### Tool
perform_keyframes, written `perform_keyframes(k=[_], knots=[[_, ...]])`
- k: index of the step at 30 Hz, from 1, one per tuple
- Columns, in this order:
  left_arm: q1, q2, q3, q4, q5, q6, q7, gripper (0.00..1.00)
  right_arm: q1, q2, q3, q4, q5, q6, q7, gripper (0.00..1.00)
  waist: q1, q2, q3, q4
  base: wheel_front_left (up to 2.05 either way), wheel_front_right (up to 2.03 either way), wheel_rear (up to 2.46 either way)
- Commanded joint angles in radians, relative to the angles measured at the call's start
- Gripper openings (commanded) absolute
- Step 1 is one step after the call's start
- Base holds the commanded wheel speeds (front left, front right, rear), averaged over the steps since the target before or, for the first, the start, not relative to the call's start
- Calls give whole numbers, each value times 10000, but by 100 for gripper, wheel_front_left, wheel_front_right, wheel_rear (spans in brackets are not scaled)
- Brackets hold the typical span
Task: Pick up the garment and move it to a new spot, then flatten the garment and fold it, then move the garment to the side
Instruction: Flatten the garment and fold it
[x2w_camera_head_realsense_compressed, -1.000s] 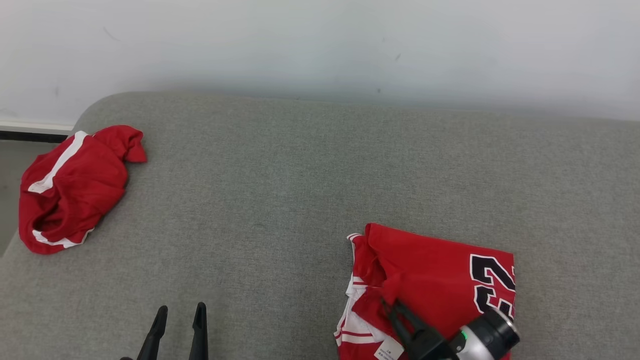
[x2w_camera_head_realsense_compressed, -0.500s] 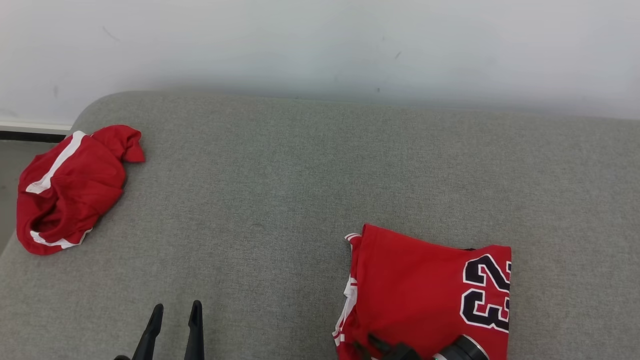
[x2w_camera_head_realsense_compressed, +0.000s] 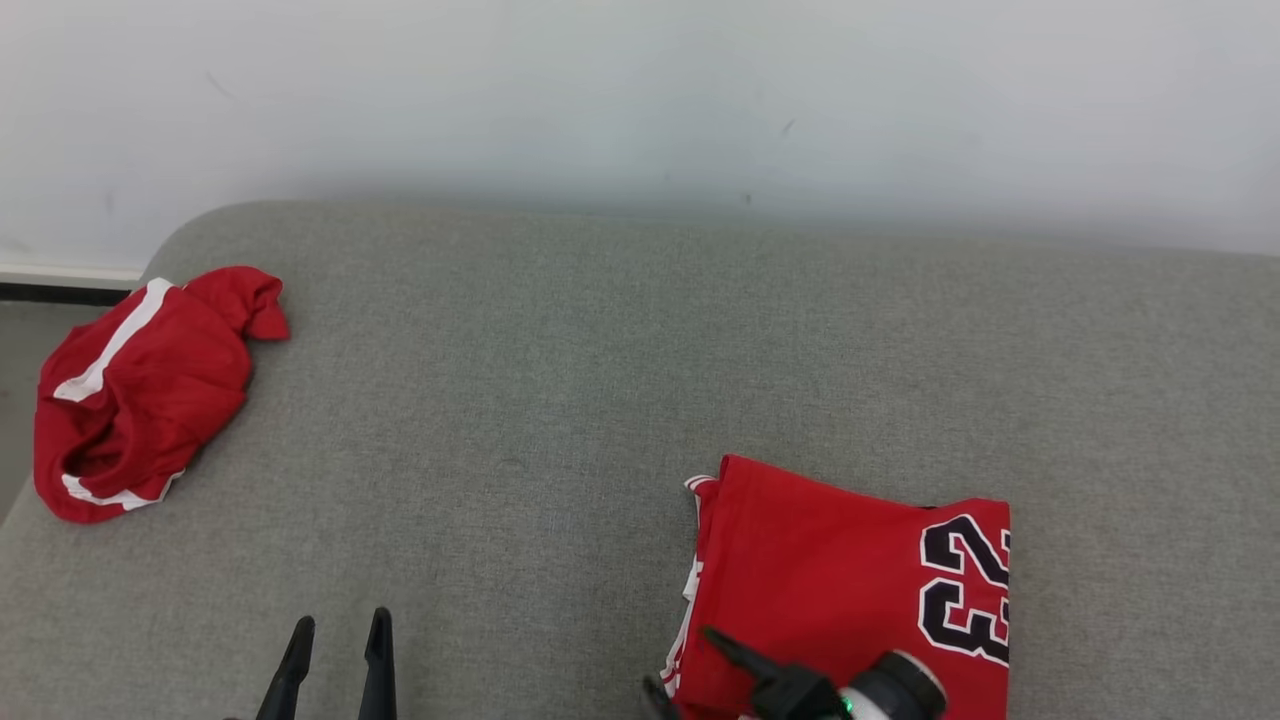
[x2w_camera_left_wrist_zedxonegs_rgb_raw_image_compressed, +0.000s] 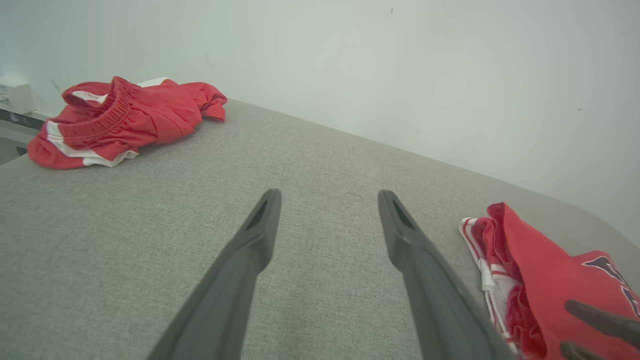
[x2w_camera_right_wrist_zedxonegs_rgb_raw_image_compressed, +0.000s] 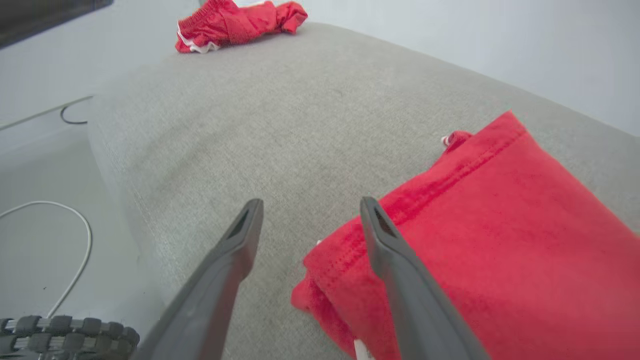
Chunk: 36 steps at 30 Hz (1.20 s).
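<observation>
While the folded red jersey (x2w_camera_head_realsense_compressed: 830, 570) lies on the cushion (x2w_camera_head_realsense_compressed: 500, 350), right claw (x2w_camera_right_wrist_zedxonegs_rgb_raw_image_compressed: 310, 202) hangs at its edge, spread wide, holding nothing; left claw (x2w_camera_left_wrist_zedxonegs_rgb_raw_image_compressed: 328, 192) also open and empty, but over bare cushion.

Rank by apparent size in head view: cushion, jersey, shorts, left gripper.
1. cushion
2. jersey, cut off by the bottom edge
3. shorts, crumpled, somewhat smaller
4. left gripper, fingers cut off by the bottom edge
</observation>
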Motion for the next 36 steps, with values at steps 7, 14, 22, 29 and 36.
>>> perform_keyframes(k=[7,14,22,29,36], knots=[[452,-1,231,-112,225,88,-3,100,483,-17,-1429,-1330,617,-25,-689,100,-1,0,-593,-429,0,0,0],[570,0,234,-219,305,312,-3,100,1163,187,-3520,-2377,460,-25,-840,100,-1,0,-865,-788,0,0,0],[668,0,259,-366,428,391,-3,100,1535,303,-5218,-2490,362,-25,-1067,100,-1,0,-1121,-1079,0,0,0],[730,0,281,-376,514,412,-3,100,1512,-16,-5695,-1853,656,-25,-1595,100,-1,0,-1320,-1247,0,0,0],[858,0,259,-412,716,389,-3,100,1488,-372,-5628,-1013,1482,-25,-2013,100,-1,0,-1523,-1475,0,0,0]])
